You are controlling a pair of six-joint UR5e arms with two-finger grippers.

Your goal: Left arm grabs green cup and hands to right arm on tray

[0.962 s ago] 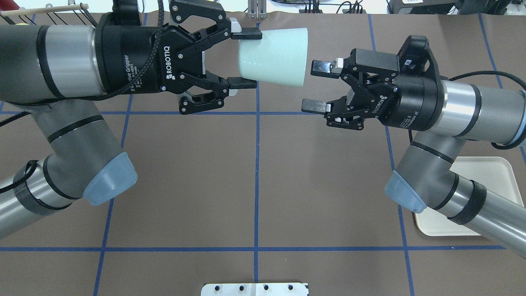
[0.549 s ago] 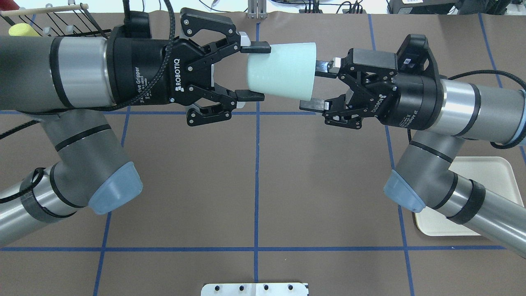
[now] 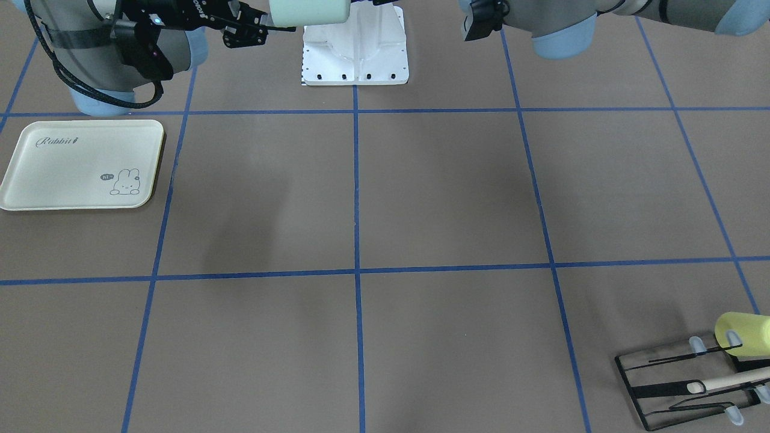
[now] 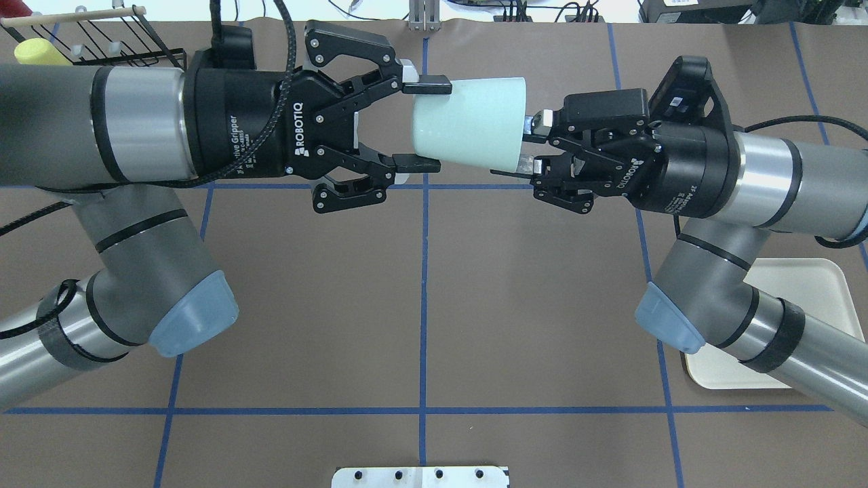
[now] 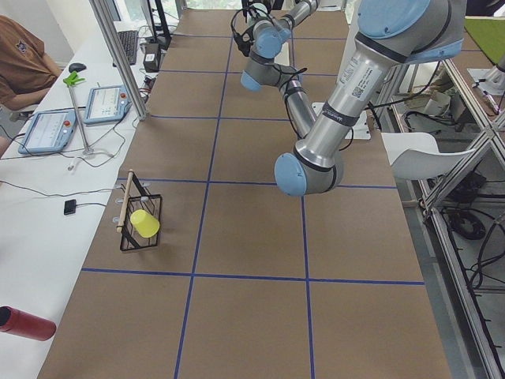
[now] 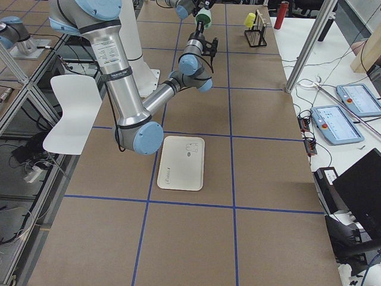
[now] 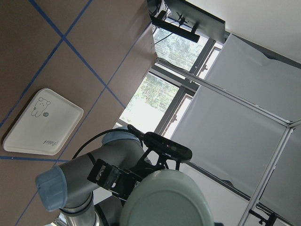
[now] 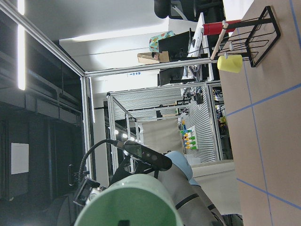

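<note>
- At the far-left corner of the counter stands a black wire rack. A yellow cup hangs on one of its prongs, and a wooden rod lies across it.
- The left arm reaches in from the left edge. Its claw is about half open and clamps the narrow base end of the green cup, one finger on each side.
- We see the green cup in the air, on its side, above the middle of the counter towards the far edge. Its base points left and its wide mouth points right. We judge it is gripped by the base so that the rim is free for the other arm.
- The right wrist view looks into the mouth, and we see nothing inside the cup.
- The right claw is narrowed at the rim. One finger seems to enter the mouth and the other lies outside the wall. We cannot tell whether it is pressing yet.
- The right arm comes in from the right edge.
- The tray lies near the right edge on the robot's side, well apart from the cup. Nothing stands on it yet. We judge it sits there so the right arm can lower the cup with a short swing.
</note>
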